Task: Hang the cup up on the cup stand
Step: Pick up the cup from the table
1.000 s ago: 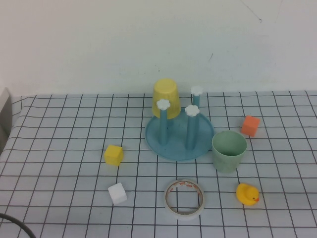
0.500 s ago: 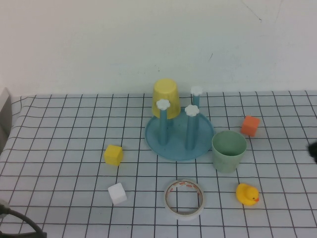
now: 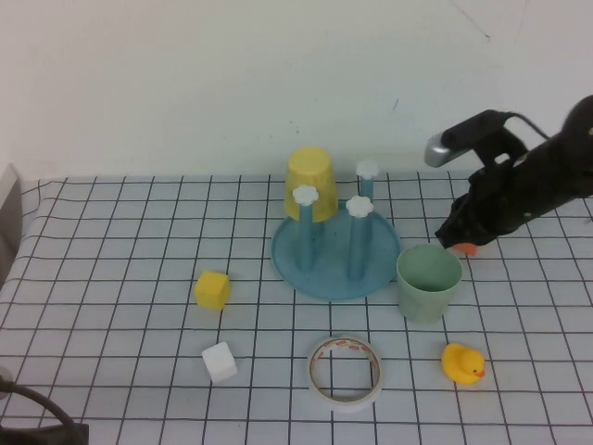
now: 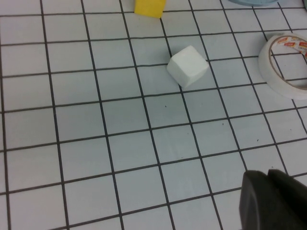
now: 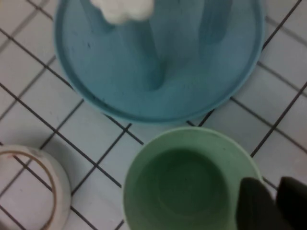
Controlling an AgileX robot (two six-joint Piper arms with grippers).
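The pale mint-green cup (image 3: 428,281) stands upright and open-mouthed on the checked cloth, just right of the cup stand (image 3: 335,264), a round blue tray with white-knobbed pegs. My right gripper (image 3: 451,239) hovers over the cup's far right rim. In the right wrist view the cup (image 5: 187,182) sits below the right gripper (image 5: 273,182), whose fingers stand slightly apart with one fingertip (image 5: 253,191) over the rim and nothing held. The cup stand (image 5: 192,91) lies just beyond. My left gripper (image 4: 267,173) is shut and empty, well above the cloth.
A yellow cup (image 3: 310,184) sits upside down on a back peg. A tape roll (image 3: 346,371), rubber duck (image 3: 461,362), white cube (image 3: 220,361) and yellow cube (image 3: 212,289) lie in front. An orange cube (image 3: 468,248) peeks out behind the right gripper.
My right arm has swung in from the right edge to the cup's far rim, covering most of the orange cube. Cup and stand have not moved.
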